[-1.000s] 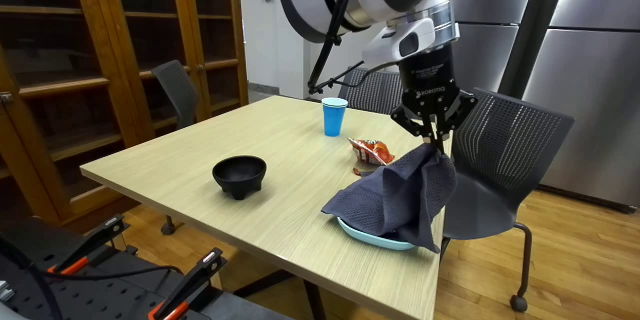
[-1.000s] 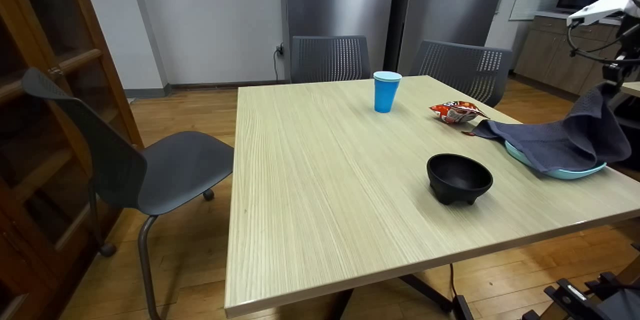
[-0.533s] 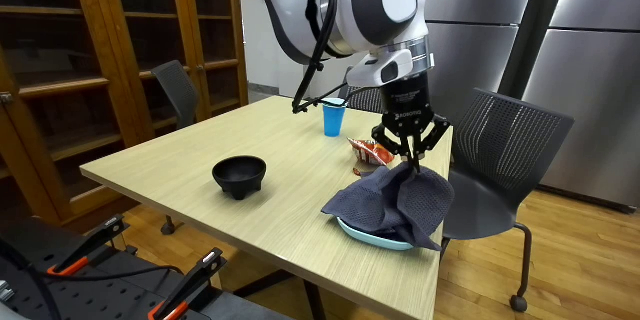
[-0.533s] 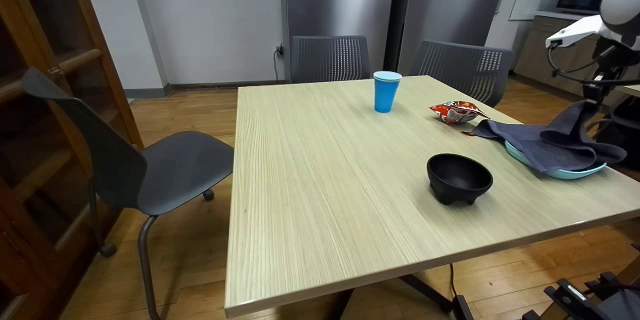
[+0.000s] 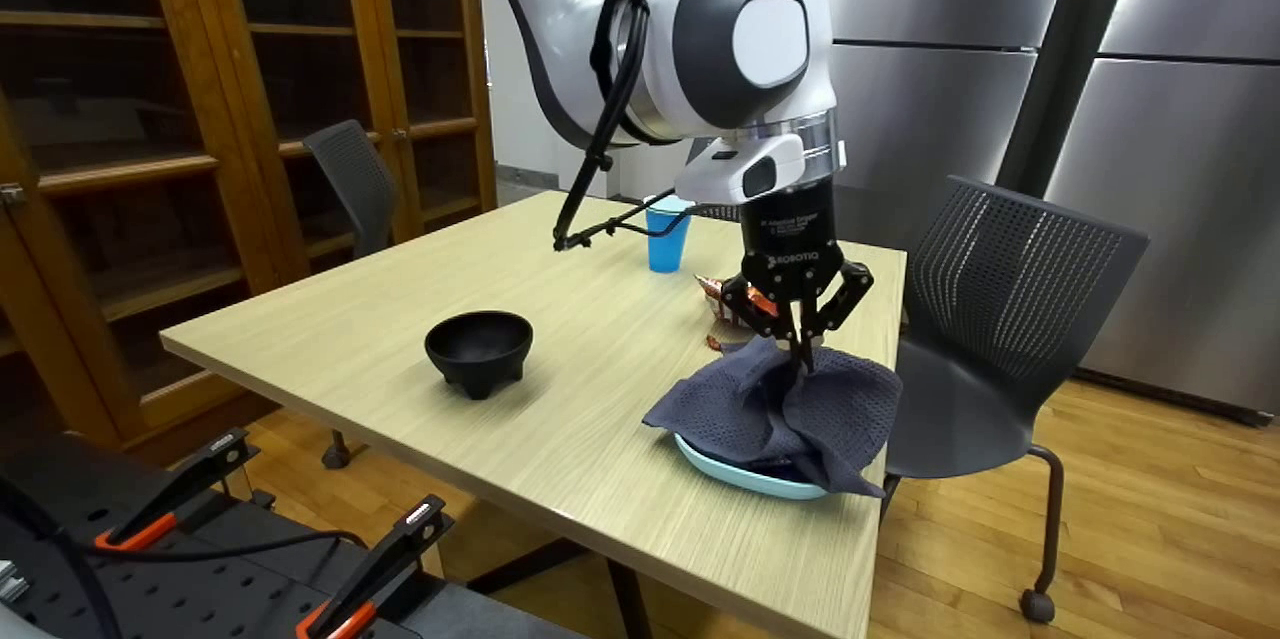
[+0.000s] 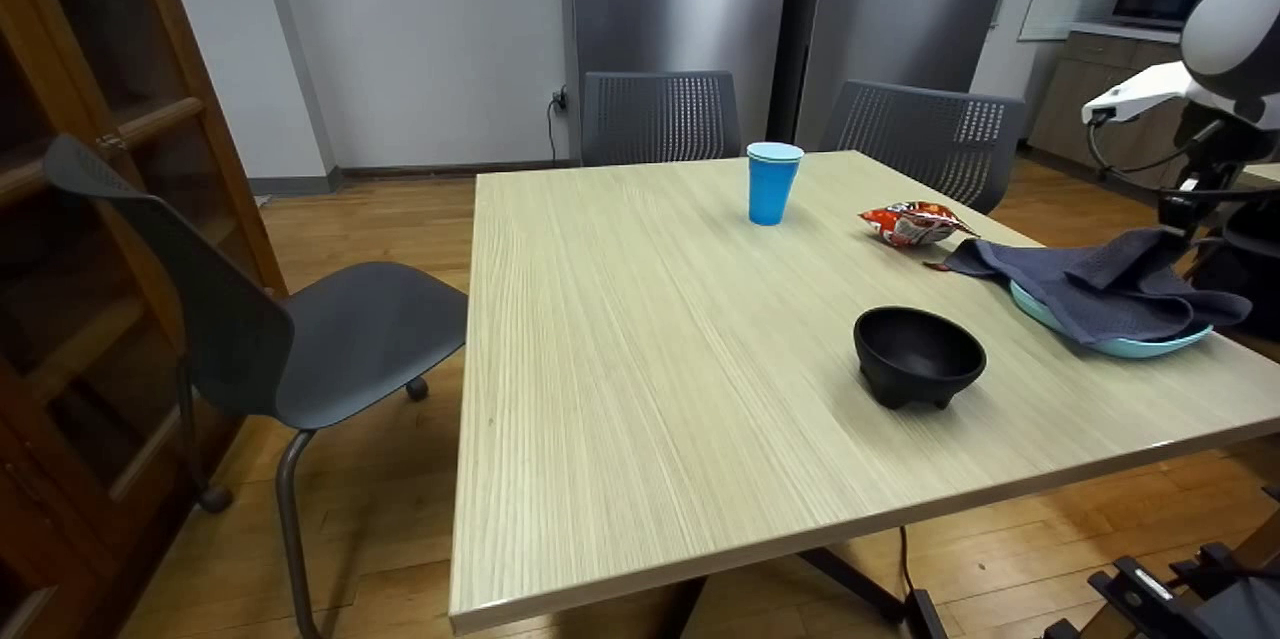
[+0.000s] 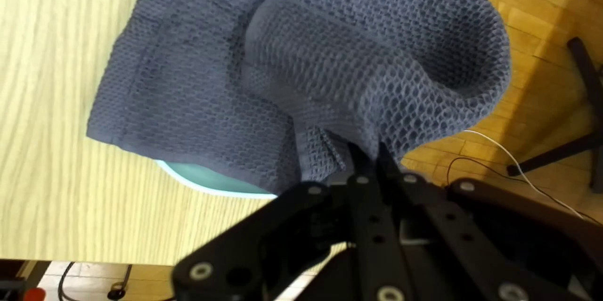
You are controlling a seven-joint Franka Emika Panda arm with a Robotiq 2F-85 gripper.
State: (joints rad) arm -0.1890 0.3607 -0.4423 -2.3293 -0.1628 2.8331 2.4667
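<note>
My gripper (image 5: 803,359) points down over the table's corner with its fingers closed on a gathered fold of the dark blue-grey waffle towel (image 5: 725,404). In the wrist view the fingertips of the gripper (image 7: 368,150) pinch that fold, and the rest of the towel (image 7: 188,79) spreads away from it. Underneath lies a light blue dish (image 5: 750,480), mostly covered; part of its edge (image 7: 207,178) shows. In an exterior view the towel (image 6: 1050,279) drapes over the dish (image 6: 1150,349), one corner reaching toward the snack bag. What lies inside the dish is hidden.
A red snack bag (image 6: 912,222) lies just behind the towel, partly hidden by the gripper in an exterior view. Farther back stands a blue cup (image 5: 664,249). A black footed bowl (image 5: 480,349) sits across the table. A dark chair (image 5: 1000,319) stands close beside the table edge.
The gripper has come down and away from the table's side edge, still gripping the towel. The lifted fold has sunk lower and bunched over the dish. Bowl, cup and bag have not moved.
</note>
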